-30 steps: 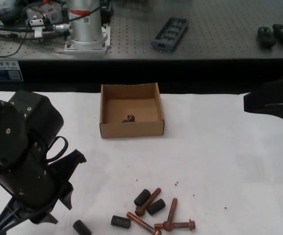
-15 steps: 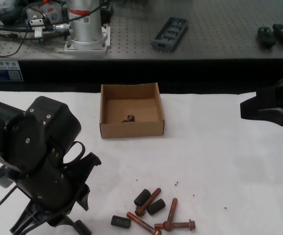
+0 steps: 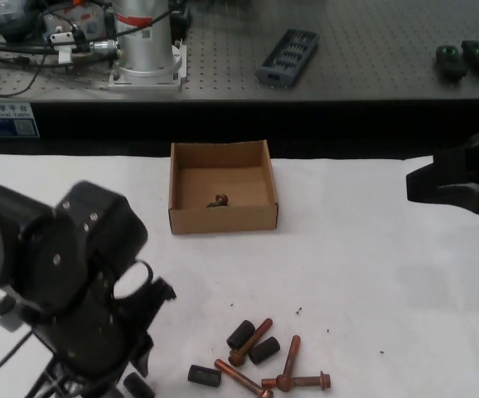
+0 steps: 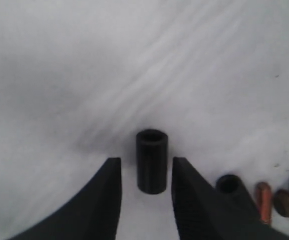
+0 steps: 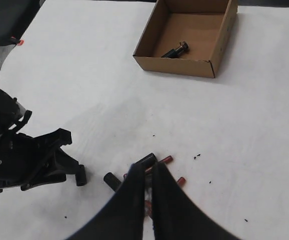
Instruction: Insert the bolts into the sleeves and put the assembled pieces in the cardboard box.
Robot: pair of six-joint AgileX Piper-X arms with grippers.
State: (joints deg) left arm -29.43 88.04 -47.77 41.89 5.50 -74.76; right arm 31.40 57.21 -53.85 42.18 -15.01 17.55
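Note:
My left gripper is open and low over the white cloth, its two fingers on either side of an upright-looking black sleeve without touching it. That sleeve lies at the front edge beside the left arm. Several copper bolts and three more black sleeves lie in a loose pile at the front centre. The cardboard box stands at the back edge of the table with one assembled piece inside. My right gripper is shut and empty, high up, at the right edge.
Bare white cloth stretches between the pile, the box and the right arm. Behind the table runs a perforated metal bench with a silver post base, a dark rack and two small black pieces.
The left arm has moved right and down towards the front, bringing its open fingers around the lone sleeve. The right arm edged slightly left, then held still.

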